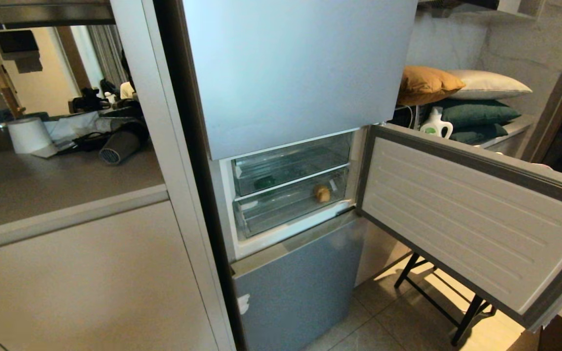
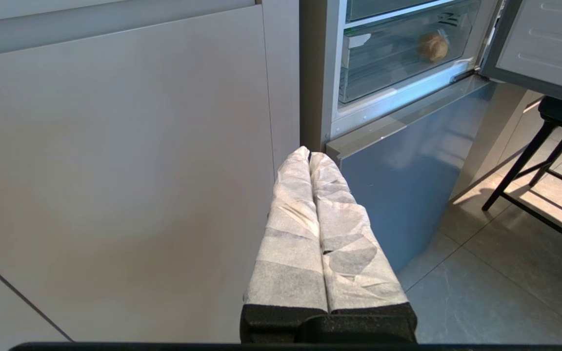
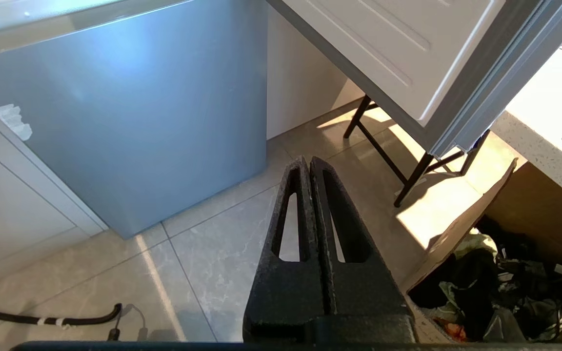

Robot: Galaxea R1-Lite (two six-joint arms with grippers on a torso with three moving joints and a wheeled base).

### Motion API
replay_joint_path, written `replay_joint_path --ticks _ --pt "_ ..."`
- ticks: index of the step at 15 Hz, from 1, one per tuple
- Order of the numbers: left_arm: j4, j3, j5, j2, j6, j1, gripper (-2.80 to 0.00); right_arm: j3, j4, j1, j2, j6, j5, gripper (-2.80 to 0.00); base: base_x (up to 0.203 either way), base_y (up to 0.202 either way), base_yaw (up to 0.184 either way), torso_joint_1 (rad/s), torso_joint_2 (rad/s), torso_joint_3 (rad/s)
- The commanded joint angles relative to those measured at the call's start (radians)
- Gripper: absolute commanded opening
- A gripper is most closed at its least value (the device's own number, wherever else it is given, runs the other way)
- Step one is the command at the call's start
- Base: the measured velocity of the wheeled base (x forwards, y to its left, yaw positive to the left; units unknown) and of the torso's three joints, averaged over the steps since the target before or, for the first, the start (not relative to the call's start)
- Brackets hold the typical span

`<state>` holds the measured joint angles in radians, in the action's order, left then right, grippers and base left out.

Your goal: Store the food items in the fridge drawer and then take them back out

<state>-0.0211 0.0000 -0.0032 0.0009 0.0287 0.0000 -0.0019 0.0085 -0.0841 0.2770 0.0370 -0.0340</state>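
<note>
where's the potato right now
The potato sits in the lower clear drawer of the open fridge, toward the drawer's right end in the head view, near the open door; the left wrist view shows it too.

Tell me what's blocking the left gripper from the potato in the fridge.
Only the clear drawer front: the potato sits inside it, pushed in. The fridge door stands open; the left gripper hangs shut, below.

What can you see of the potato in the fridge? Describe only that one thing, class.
The potato is a small, rounded, tan-yellow lump with a dull, rough-looking skin. It lies alone toward the right end of the lower clear drawer, resting on the drawer's bottom and seen through its see-through front. The drawer is pushed in, and the fridge door stands open beside it. No gripper is near it.
</note>
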Motion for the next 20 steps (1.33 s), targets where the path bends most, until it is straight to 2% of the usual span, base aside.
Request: replay_joint_path --ticks 1,4,9,20 --pt "0.0 0.011 0.0 0.001 0.0 0.0 -2.8 0.0 0.004 0.009 0.005 0.006 -0.001 -2.8 0.0 0.0 0.0 0.0 0.0 0.0" --pt "0.0 0.011 0.0 0.001 0.0 0.0 -2.8 0.0 0.004 0.074 -0.032 0.018 -0.002 -2.8 0.0 0.0 0.0 0.0 0.0 0.0" --pt "0.0 0.011 0.0 0.001 -0.001 0.0 -2.8 0.0 0.003 0.08 -0.278 0.036 -0.002 -2.8 0.0 0.0 0.0 0.0 0.0 0.0" --pt "0.0 0.011 0.0 0.001 -0.003 0.0 -2.8 0.0 0.005 0.081 -0.275 0.046 0.011 -2.8 0.0 0.0 0.0 0.0 0.0 0.0"
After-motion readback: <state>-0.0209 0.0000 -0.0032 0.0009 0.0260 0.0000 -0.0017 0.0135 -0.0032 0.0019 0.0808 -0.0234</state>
